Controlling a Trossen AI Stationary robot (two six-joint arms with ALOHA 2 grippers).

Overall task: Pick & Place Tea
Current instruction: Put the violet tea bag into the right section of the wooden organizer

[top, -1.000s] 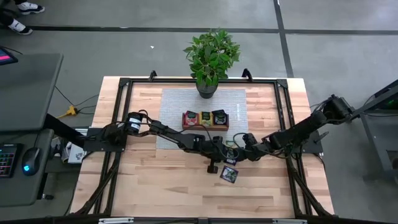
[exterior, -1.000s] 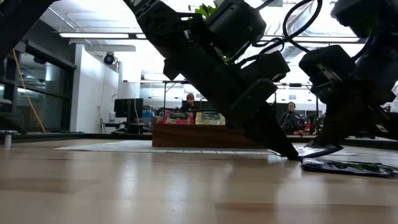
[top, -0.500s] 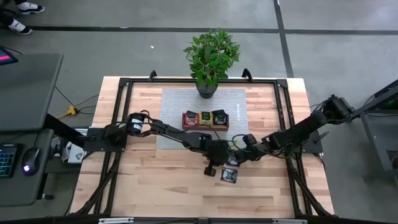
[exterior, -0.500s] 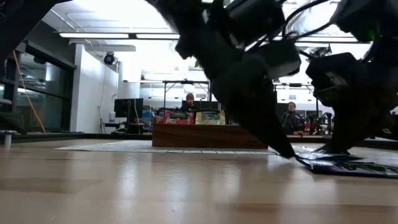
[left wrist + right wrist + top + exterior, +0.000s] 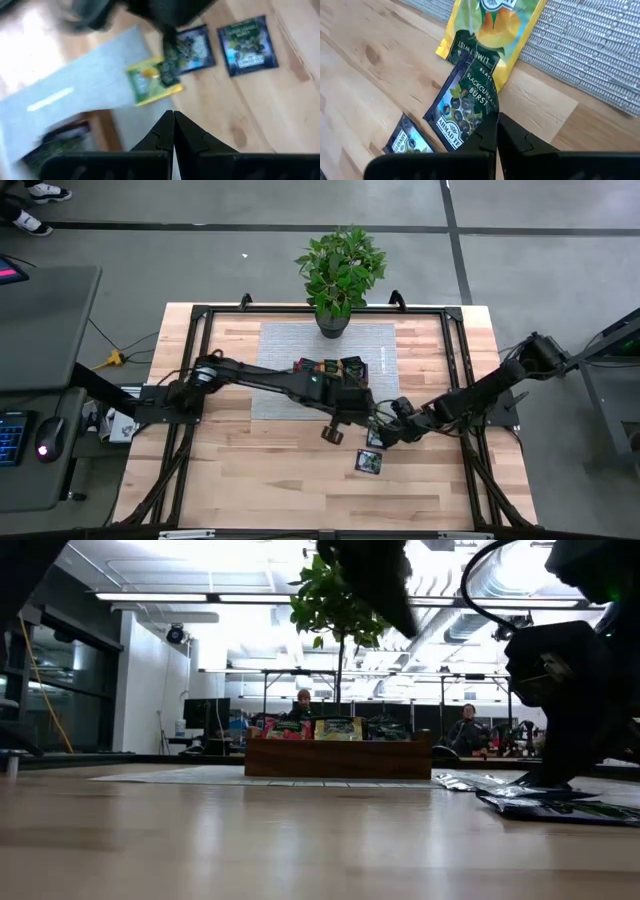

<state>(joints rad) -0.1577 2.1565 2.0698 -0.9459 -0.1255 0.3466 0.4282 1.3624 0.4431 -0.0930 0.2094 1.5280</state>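
Blue-black and flat: find the small square paper blackcurrant tea sachet [image 5: 462,107] on the pale wooden table [image 5: 250,470], touching the tips of the right gripper [image 5: 496,122]. Turned cornerways, with one corner poking in right under the two dark fingers. Pressed tight together, those fingers, no gap showing (cannot tell whether any paper is pinched between them).

Just past that sachet, away from the gripper, see a yellow square lemon tea sachet [image 5: 490,25], partly on the grey woven mat [image 5: 580,45] and overlapping the blue-black one. Off to one side, a second dark square sachet [image 5: 368,462], lying alone.

Reaching low and long across the table, the right arm, wrist tipped down to the wood. Raised and moving, off to the left of that spot, the left gripper [image 5: 173,116], fingers together and holding nothing.

Most likely a job for the right arm, being nearer. Then probably up and over the mat to the brown wooden tray [image 5: 335,755], farther off beyond the yellow sachet.
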